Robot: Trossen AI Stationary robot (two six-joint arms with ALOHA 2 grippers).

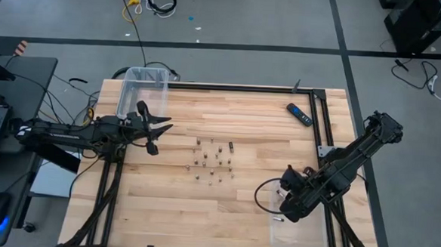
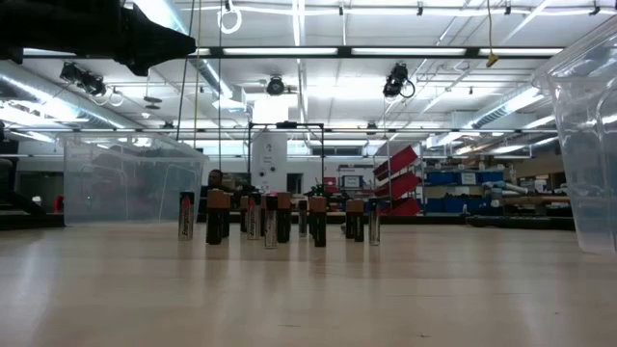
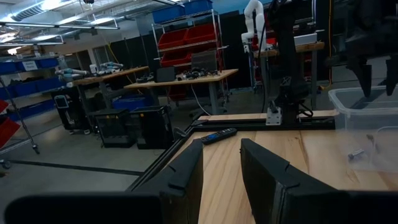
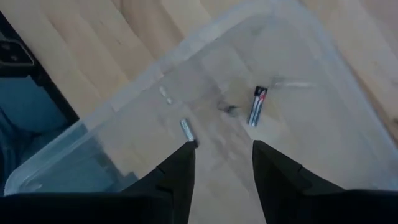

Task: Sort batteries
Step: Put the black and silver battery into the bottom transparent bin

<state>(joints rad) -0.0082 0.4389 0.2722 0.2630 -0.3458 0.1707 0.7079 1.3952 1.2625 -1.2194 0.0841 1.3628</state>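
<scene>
Four cameras: overhead, table-level, two wrists.
Overhead looks straight down; low looks level across the table [image 1: 201, 213]; both share the batteries [image 2: 275, 217].

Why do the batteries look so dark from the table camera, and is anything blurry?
In the low view, bright ceiling lights behind the standing batteries leave them as dark shapes; in the right wrist view, the clear bin and the batteries lying in it look soft and smeared.

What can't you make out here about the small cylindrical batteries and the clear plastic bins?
- High view: small standing batteries too small to tell types apart.
- High view: right gripper covers part of the near clear plastic bin, hiding some of its contents.
- Low view: rear batteries hidden behind the front ones.
- Right wrist view: dark battery label unreadable.
- Left gripper: nothing visibly held.
</scene>
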